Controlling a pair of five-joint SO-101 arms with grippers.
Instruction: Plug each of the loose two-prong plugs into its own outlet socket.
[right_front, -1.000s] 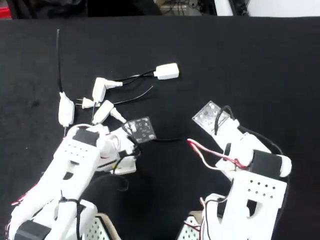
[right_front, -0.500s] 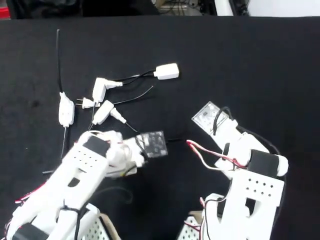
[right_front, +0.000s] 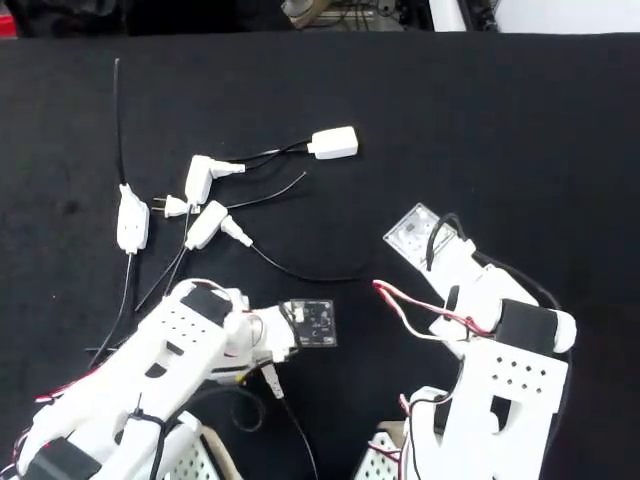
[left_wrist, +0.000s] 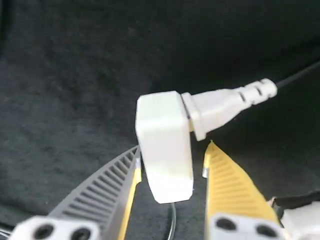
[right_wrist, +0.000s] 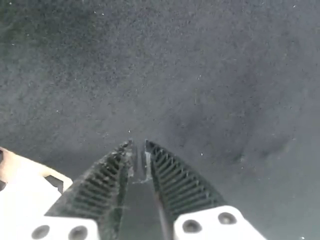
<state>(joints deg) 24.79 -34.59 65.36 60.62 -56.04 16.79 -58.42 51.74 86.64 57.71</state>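
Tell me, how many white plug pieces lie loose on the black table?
5: back piece, angled piece, long piece, small piece, small pronged plug. The left gripper has its open fingers around a plugged socket block; its arm may hide more.

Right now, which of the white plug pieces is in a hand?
None yet; the outlet block with a plug seated in it is between the left hand's open fingers. The other white pieces lie loose on the table.
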